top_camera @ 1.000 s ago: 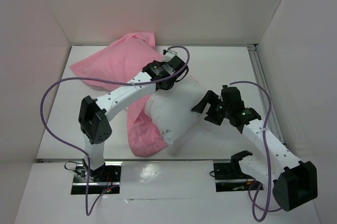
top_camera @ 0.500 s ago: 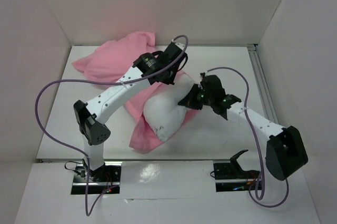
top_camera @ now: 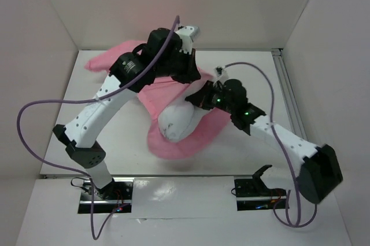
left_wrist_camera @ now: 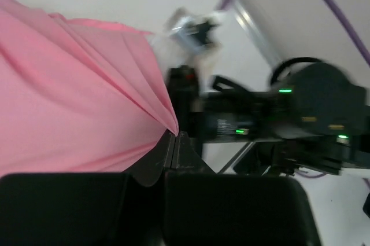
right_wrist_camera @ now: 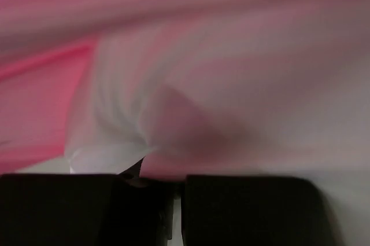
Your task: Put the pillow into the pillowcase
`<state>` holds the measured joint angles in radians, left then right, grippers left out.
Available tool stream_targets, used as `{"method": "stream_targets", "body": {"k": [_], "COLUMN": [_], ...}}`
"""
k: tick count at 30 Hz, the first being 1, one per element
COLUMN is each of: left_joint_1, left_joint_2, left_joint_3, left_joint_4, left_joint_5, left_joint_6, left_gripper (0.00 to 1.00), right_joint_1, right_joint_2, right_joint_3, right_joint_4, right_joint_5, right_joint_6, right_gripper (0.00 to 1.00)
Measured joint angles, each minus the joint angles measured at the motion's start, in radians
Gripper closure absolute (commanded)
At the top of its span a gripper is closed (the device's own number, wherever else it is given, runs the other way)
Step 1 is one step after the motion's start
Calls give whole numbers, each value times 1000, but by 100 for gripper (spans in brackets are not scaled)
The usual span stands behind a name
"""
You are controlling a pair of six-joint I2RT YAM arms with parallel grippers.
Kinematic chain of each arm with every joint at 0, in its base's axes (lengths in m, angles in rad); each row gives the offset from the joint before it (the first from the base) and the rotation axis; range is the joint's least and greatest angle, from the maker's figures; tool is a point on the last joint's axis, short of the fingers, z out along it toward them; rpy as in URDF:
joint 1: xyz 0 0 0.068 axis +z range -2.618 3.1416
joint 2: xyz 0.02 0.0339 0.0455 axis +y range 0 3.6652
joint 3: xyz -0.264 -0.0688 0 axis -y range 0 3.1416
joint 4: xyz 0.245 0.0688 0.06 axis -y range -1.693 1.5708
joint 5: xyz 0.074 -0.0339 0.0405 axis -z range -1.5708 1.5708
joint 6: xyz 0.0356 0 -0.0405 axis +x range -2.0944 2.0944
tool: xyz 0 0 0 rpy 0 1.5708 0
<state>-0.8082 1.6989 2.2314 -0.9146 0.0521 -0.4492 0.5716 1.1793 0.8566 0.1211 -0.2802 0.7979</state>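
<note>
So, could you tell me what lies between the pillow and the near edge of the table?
In the top view, a fold of the pillowcase spreads in front of the pillow, then bare table.

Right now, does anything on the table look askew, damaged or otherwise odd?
Nothing looks spilled or damaged. The pillowcase lies rumpled and skewed, with one fold pinched up by the left gripper. The pillow is only partly covered, its near end poking out. That suits stuffing in progress.
</note>
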Motion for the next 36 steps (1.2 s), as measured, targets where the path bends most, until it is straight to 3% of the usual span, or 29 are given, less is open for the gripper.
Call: {"method": "stream_targets", "body": {"k": [4, 6, 12, 18, 24, 25, 28, 29, 31, 32, 33, 34, 36], "left_joint_1": [6, 5, -6, -17, -58, -66, -73, -79, -100, -111, -124, -129, -134], "left_joint_2": [54, 86, 44, -10, -44, -44, -38, -36, -49, -67, -91, -108, -243], "left_joint_3": [-58, -60, -58, -45, -200, -250, -335, -336, -330, -330, -335, -342, -471], "left_joint_4": [-66, -80, -24, 37, 109, 117, 82, 51, 13, -2, -17, -26, -19], "left_joint_5": [8, 17, 5, 6, 7, 1, -17, -25, -52, -87, -123, -153, -225], "left_joint_6": [-26, -36, -66, -111, -193, -206, -208, -215, -219, -227, -238, -245, -293], "left_gripper": [100, 100, 100, 100, 100, 89, 42, 19, 9, 9, 18, 24, 33], "right_joint_1": [24, 18, -31, -57, -146, -168, -210, -225, -251, -263, -272, -278, -283], "right_joint_2": [249, 291, 119, -89, -37, -9, 65, 73, 71, 64, 51, 35, 7], "right_joint_3": [-43, -39, 101, 159, 103, 90, 28, 6, -7, -7, -6, -5, 10], "right_joint_4": [-13, -69, -266, -275, -254, -255, -282, -303, -321, -318, -322, -334, -388], "right_joint_5": [-11, 10, 66, 121, 68, 47, 33, 35, 39, 38, 37, 37, 35], "right_joint_6": [8, -4, -92, -116, -117, -117, -128, -135, -140, -145, -154, -165, -194], "right_gripper": [100, 100, 100, 100, 100, 100, 100, 97, 86, 74, 40, 29, 17]}}
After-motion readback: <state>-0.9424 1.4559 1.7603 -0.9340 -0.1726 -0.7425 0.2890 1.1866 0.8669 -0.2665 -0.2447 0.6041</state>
